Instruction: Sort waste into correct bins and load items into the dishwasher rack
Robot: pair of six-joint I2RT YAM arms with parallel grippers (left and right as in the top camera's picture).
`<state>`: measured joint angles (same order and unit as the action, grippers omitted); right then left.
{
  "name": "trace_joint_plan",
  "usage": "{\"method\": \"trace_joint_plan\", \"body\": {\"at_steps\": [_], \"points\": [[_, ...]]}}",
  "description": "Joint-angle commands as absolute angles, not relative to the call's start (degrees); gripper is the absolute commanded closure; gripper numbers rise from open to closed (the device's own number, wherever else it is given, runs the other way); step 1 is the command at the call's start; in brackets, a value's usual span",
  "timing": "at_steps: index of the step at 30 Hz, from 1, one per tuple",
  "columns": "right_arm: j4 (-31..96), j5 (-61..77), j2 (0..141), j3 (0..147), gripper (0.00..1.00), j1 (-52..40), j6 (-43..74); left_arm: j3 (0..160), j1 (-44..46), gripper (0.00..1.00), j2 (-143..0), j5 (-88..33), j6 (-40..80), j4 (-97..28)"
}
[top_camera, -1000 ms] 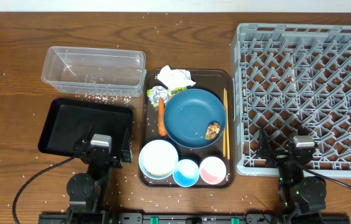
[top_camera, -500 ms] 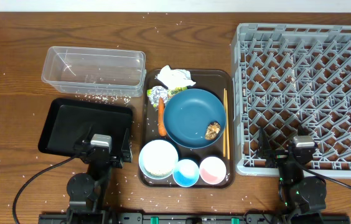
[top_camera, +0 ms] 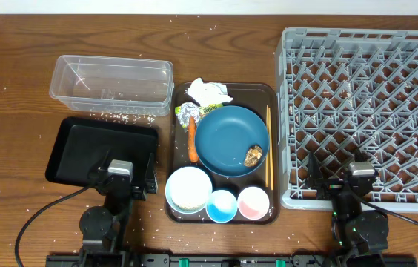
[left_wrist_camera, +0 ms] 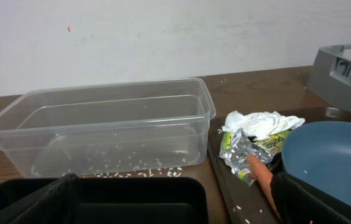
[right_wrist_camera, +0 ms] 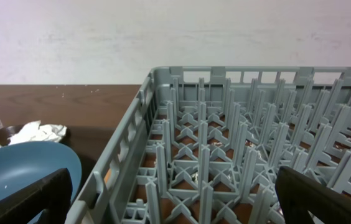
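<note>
Tissue [top_camera: 207,92] and blue plate [top_camera: 231,141] sit just where they were. Left fingers [left_wrist_camera: 312,205] and right fingers [right_wrist_camera: 325,196] stay wide open and empty, so sorting has not begun.

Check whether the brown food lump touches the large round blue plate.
Touching. Overhead view: the brown food lump lies on the large round blue plate.

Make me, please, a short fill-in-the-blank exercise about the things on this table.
The food lump lies on the ____ plate.
The chopsticks lie between that plate and the ____ rack.
The pink-lined cup stands on the ____ tray.
Missing words: blue; grey; brown.
</note>
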<state>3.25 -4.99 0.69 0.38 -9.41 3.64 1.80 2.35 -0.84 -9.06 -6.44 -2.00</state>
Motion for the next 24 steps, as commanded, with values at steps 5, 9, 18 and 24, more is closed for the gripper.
{"method": "trace_joint_plan", "body": {"at_steps": [5,9,18,24], "points": [[1.4,-5.5,0.8,0.3,0.01,-8.6,9.5,0.2,2.3,0.02,-0.3,-18.7,-6.6,7.7],[-1.7,-0.2,0.8,1.9,0.01,-8.6,13.1,1.4,2.3,0.02,-0.3,-22.1,-5.3,14.4],[9.1,1.8,8.1,17.9,0.01,-8.6,12.1,18.2,2.3,0.02,-7.2,-24.9,-1.7,-1.9],[22.8,1.8,25.3,34.0,0.01,-8.6,11.9,33.9,2.3,0.02,-20.9,-24.9,-1.7,-16.4]]}}
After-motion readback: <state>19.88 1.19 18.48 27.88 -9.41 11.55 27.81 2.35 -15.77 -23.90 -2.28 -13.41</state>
